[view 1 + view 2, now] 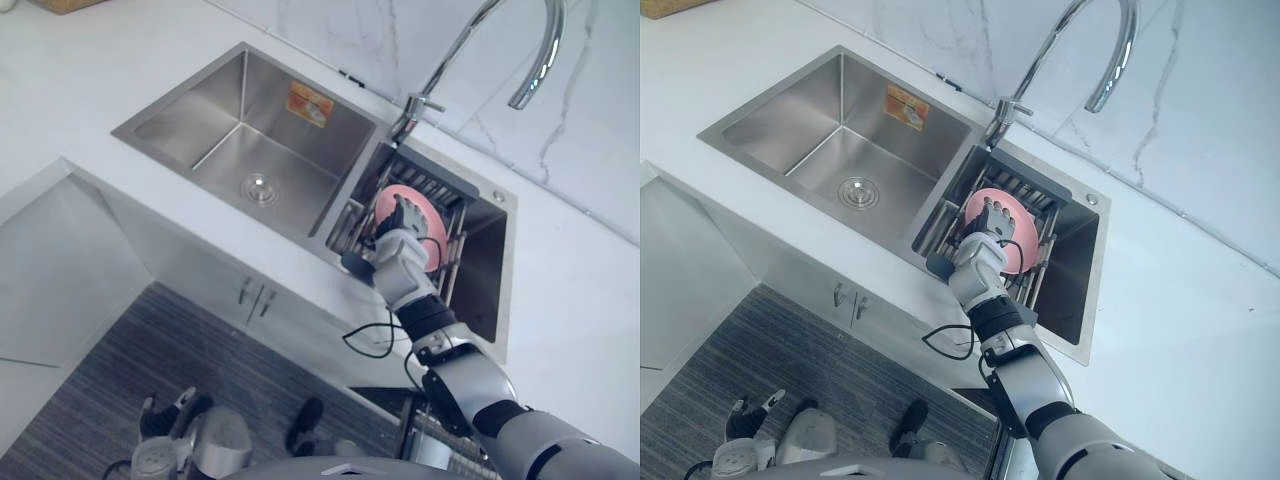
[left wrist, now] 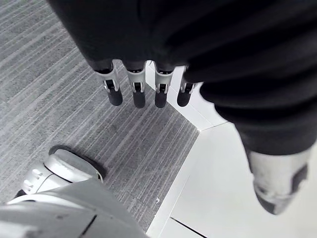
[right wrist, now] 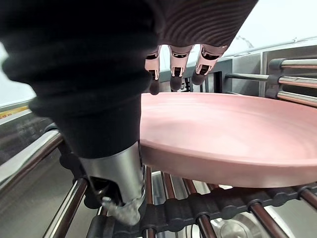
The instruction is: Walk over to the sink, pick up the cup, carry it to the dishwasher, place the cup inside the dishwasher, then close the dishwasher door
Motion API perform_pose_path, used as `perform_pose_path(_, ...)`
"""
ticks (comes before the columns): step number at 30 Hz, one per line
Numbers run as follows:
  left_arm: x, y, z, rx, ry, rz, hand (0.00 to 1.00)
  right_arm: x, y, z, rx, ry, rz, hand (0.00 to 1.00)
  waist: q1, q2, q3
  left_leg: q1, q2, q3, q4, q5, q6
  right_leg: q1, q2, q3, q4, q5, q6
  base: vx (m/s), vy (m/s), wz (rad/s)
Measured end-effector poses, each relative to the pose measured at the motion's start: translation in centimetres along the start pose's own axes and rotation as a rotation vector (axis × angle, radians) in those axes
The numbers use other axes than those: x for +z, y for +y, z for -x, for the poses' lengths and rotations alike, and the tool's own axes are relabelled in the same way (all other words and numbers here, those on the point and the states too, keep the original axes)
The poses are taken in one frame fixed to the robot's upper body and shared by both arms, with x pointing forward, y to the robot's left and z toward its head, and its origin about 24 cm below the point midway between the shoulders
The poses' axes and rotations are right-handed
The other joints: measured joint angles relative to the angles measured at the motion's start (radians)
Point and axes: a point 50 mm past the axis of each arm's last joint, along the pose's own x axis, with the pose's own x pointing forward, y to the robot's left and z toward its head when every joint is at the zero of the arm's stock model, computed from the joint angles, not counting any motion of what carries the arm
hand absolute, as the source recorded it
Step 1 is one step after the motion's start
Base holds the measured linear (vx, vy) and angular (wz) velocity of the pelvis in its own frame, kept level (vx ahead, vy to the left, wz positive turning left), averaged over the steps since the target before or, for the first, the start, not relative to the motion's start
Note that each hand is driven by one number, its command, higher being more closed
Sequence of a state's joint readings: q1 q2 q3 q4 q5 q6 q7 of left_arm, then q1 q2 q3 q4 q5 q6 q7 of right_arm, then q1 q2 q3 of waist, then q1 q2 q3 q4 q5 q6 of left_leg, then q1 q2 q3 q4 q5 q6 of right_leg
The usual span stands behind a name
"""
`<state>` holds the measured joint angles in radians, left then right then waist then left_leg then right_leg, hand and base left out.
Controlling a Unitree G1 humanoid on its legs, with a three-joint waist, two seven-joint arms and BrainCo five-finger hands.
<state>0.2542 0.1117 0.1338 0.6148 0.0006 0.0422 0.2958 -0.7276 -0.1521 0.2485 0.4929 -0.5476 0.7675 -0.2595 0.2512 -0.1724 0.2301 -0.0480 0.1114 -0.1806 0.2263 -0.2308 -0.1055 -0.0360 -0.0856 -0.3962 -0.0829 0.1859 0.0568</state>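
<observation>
A pink round dish (image 1: 428,203) lies on the dark-rodded drying rack (image 1: 350,225) in the sink's right basin; it looks flat like a plate, not a cup. My right hand (image 1: 400,262) reaches onto it from the front. In the right wrist view its straight fingers (image 3: 173,64) lie over the dish (image 3: 228,129), and the thumb sits below the near rim, so the rim is between them. My left hand (image 2: 136,91) hangs low over the floor with straight fingers, holding nothing.
The steel left basin (image 1: 250,130) has only its drain and an orange label on its back wall. A tall curved faucet (image 1: 470,40) rises behind the rack. White marble counter (image 1: 90,70) surrounds the sink, with white cabinet doors (image 1: 250,295) below and grey striped floor (image 1: 150,350) in front.
</observation>
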Motion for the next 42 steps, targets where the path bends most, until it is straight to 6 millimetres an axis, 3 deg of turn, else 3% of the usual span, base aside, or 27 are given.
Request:
perform_pose_path(6,0.4,-0.4,0.1,-0.016,-0.006,0.005,0.00,0.1,-0.5,-0.7,0.049,0.025,-0.031,1.00,0.007,0.020,0.018,0.000,0.001,-0.001,-0.003,0.003,-0.001,0.002,-0.001,-0.003,0.000,-0.001,0.001,0.00,0.001,0.02)
perform_pose_path(19,0.9,-0.7,0.1,-0.029,-0.002,0.022,0.00,0.3,-1.1,-0.8,-0.005,0.002,0.012,1.00,0.012,0.026,0.026,0.001,0.003,0.005,-0.001,0.003,-0.001,0.008,-0.001,-0.003,0.000,-0.002,0.002,0.00,0.000,0.00)
perform_pose_path(22,0.8,-0.7,0.2,-0.031,-0.001,0.018,0.00,0.7,-1.9,0.2,-0.068,-0.099,0.001,1.00,0.008,0.037,0.049,0.016,0.005,0.013,-0.001,0.000,-0.001,0.018,0.000,0.003,0.000,-0.003,0.004,0.00,0.017,-0.06)
perform_pose_path(25,0.8,-0.6,0.2,-0.027,-0.008,0.017,0.00,0.8,-2.9,2.0,-0.124,-0.247,-0.034,1.00,-0.010,0.042,0.060,0.020,0.007,0.021,0.000,-0.006,-0.001,0.017,0.002,0.009,0.000,-0.006,0.007,0.02,0.021,-0.07)
perform_pose_path(30,0.3,-0.1,0.3,-0.011,-0.007,0.027,0.00,0.1,-3.1,5.3,-0.130,-0.446,-0.057,1.00,-0.051,0.043,0.060,0.035,0.015,0.054,0.009,-0.027,-0.003,0.017,0.006,0.039,0.000,-0.006,0.008,0.05,0.034,-0.19)
perform_pose_path(38,0.1,0.1,0.3,-0.005,-0.016,0.028,0.00,-0.4,-3.8,6.4,-0.140,-0.562,-0.036,1.00,-0.073,0.029,0.051,0.041,0.013,0.081,0.036,-0.050,0.007,0.018,0.012,0.070,0.000,-0.006,0.008,0.00,0.024,-0.10)
perform_pose_path(39,0.0,0.2,0.3,-0.003,-0.013,0.026,0.00,-0.5,-3.6,6.5,-0.118,-0.560,-0.032,0.00,-0.075,0.023,0.046,0.042,0.013,0.082,0.036,-0.051,0.007,0.017,0.013,0.071,0.000,-0.006,0.008,-0.01,0.012,-0.06)
perform_pose_path(42,-0.5,0.5,0.4,0.007,-0.001,0.027,0.00,-1.0,-3.3,6.6,-0.098,-0.542,-0.027,0.00,-0.076,0.011,0.038,0.047,0.013,0.092,0.037,-0.054,0.010,0.017,0.013,0.083,0.000,-0.006,0.007,-0.01,0.011,-0.08)
